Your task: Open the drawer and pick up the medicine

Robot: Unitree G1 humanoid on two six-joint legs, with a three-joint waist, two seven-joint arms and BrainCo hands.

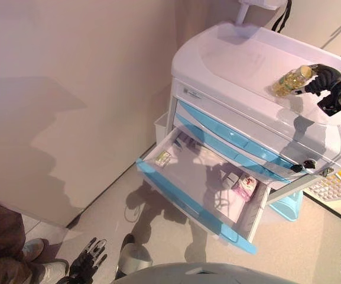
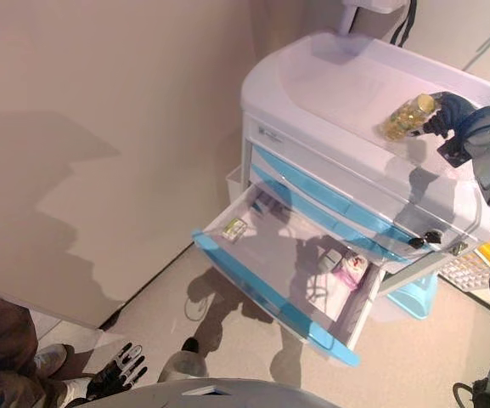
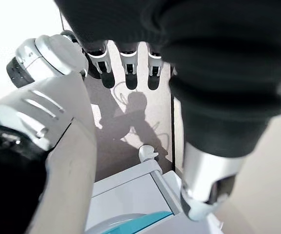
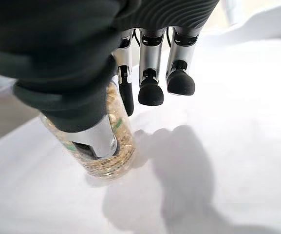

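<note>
My right hand reached over the cart top, thumb and fingers curled round the medicine bottle there. My left hand hung low, fingers relaxed; the drawer stood open.

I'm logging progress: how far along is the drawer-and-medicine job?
The blue-fronted drawer of the white cart is pulled open, a few small packs left inside. The right hand pinches a clear bottle of yellow capsules at the cart's top. The left hand hangs idle, open. Little looks left.
</note>
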